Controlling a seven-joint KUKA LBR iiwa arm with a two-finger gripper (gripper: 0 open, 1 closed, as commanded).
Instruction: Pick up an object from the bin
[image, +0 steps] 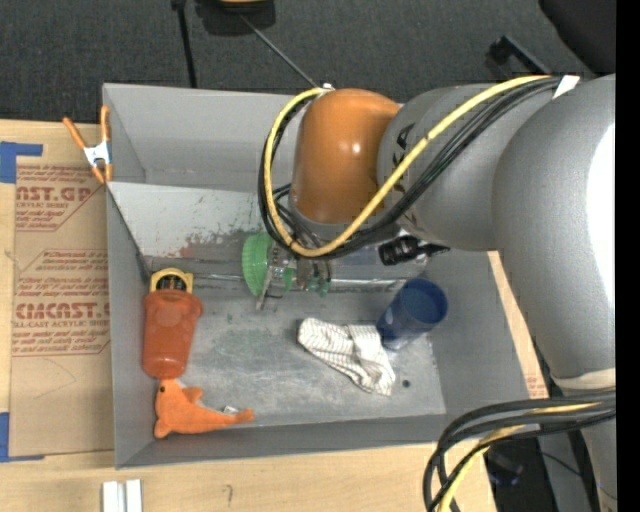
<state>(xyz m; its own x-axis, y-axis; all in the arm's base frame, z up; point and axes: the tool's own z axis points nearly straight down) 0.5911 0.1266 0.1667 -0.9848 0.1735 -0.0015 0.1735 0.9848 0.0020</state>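
Observation:
My gripper (281, 279) hangs low near the back wall of the bin, left of the middle, under the arm's orange cover. A green round disc-shaped thing (256, 262) stands on edge right against its left side; I cannot tell whether it is held. A thin pale rod (350, 285) runs from there to the right along the bin floor. A white checked cloth (345, 352) lies crumpled just in front of the gripper, to its right. A blue cup (413, 309) rests on its side to the right of the gripper.
An orange bottle-like thing (169, 329) with a yellow and black top lies along the left wall. An orange plush toy (190, 413) lies in the front left corner. The arm and its cables cover the back right of the bin.

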